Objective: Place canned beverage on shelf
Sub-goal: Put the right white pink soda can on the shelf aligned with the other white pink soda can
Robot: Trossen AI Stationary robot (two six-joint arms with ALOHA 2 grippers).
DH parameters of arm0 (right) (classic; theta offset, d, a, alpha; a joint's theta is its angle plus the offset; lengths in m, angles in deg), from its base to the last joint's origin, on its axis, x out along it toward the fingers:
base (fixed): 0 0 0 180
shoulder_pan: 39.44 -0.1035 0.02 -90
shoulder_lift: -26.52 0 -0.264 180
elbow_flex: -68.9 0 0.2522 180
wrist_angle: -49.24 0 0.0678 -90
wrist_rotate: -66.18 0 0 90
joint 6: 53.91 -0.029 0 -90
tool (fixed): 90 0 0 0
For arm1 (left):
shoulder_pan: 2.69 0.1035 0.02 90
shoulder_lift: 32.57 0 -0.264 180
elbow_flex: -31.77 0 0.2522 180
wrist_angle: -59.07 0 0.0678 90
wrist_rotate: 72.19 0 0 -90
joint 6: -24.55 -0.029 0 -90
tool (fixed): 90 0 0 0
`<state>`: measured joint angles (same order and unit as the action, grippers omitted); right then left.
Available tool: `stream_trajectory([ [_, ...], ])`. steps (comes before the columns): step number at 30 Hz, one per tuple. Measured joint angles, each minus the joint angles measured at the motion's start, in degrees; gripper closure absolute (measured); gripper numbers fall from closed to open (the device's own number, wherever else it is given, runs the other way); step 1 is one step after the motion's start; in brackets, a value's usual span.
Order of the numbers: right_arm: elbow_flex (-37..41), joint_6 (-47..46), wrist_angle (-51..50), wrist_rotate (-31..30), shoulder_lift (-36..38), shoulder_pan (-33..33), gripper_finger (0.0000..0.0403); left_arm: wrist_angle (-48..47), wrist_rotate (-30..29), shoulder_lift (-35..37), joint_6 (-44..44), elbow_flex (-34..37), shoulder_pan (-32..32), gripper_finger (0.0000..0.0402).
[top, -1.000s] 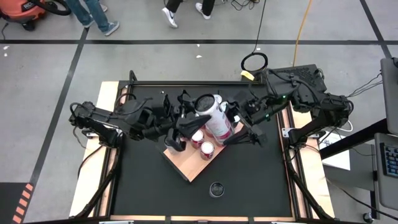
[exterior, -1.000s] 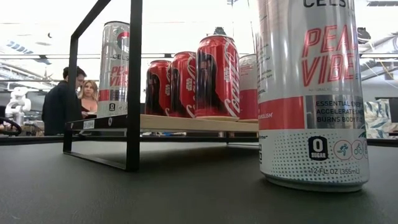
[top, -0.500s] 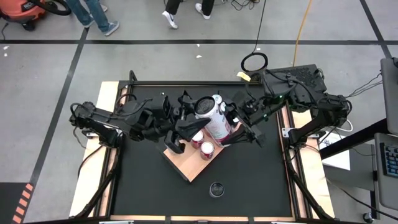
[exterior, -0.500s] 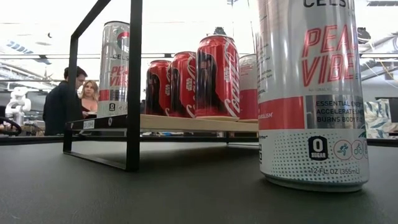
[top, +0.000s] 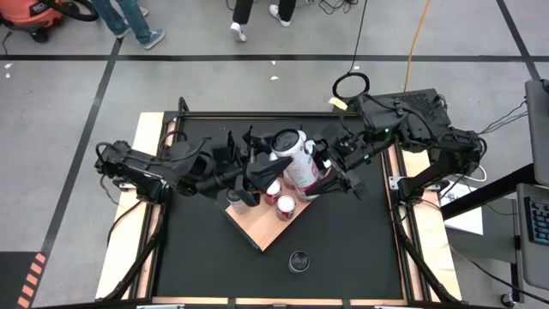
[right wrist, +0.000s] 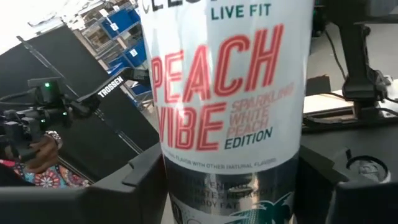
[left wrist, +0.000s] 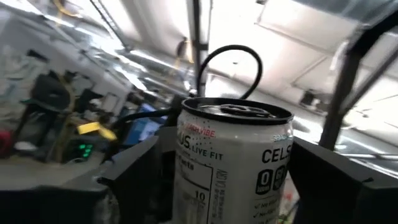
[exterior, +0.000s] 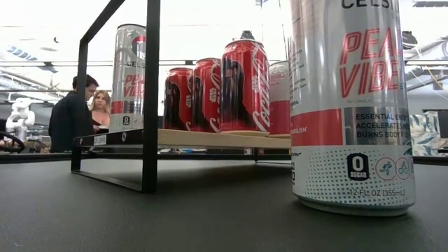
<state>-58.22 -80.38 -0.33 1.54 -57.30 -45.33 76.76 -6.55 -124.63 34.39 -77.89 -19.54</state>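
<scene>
A tall white Peach Vibe can [top: 296, 163] is held tilted between both grippers, over the far right part of the light-brown shelf [top: 257, 225]. My left gripper [top: 273, 163] reaches it from the table's left and is shut on it; its top shows in the left wrist view [left wrist: 236, 112]. My right gripper [top: 321, 173] reaches it from the right and is shut on it; its label shows in the right wrist view [right wrist: 230, 93]. Both arms hide its base, so I cannot tell if it rests on the shelf. Several red cans [exterior: 245, 84] and another tall can [exterior: 129, 77] stand on the shelf [exterior: 210, 138]. My left gripper pinches the can's upper part [left wrist: 283, 180], just below the rim, between its two fingers [left wrist: 336, 193]. They come from the table's left, slanting up, and lie across the tilted can. My right gripper pinches the can's lower half [right wrist: 180, 180], below the label's large lettering, between its two fingers [right wrist: 124, 193]. They come about level from the table's right, across the tilted can.
A further tall can [top: 298, 260] stands on the black tabletop near the front edge and looms large in the low view [exterior: 350, 105]. The shelf sits cornerwise on a black metal frame [exterior: 148, 98]. People stand beyond the table [exterior: 77, 112].
My right gripper has gone a little toward the table's left and far edge, closer in on the can. The can's top has shifted slightly toward the right. The cans on the shelf have kept still.
</scene>
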Motion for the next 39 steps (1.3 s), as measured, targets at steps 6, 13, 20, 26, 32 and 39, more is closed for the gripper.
stream_trajectory([
  [6, 0.07, -0.17, -4.23, -1.84, 2.08, 0.33, 0.0173, -3.77, -5.92, 1.69, 0.21, 0.0, -2.18, 0.004],
  [13, 0.07, 0.73, -14.08, -13.44, 6.21, 0.22, 0.0173, -5.93, -13.59, 3.28, 0.32, 0.0, -4.59, 0.0036],
  [20, 0.07, 0.8, -20.55, -31.22, 7.05, -2.0, 0.0172, -6.51, -18.69, 2.99, 0.38, 0.02, -5.0, 0.0036],
  [26, 0.04, 0.61, -20.03, -40.49, 5.12, -4.08, 0.0172, -6.49, -21.22, 2.03, 0.35, 0.06, -4.81, 0.0036],
  [32, 0.02, 1.15, -19.44, -41.79, 2.55, -4.41, 0.0172, -7.42, -22.43, 1.1, 0.32, 0.09, -4.55, 0.0031],
  [39, 0.02, 2.12, -18.87, -41.61, 0.57, -5.16, 0.0172, -8.87, -25.34, 1.27, 0.23, 0.04, -3.78, 0.0005],
])
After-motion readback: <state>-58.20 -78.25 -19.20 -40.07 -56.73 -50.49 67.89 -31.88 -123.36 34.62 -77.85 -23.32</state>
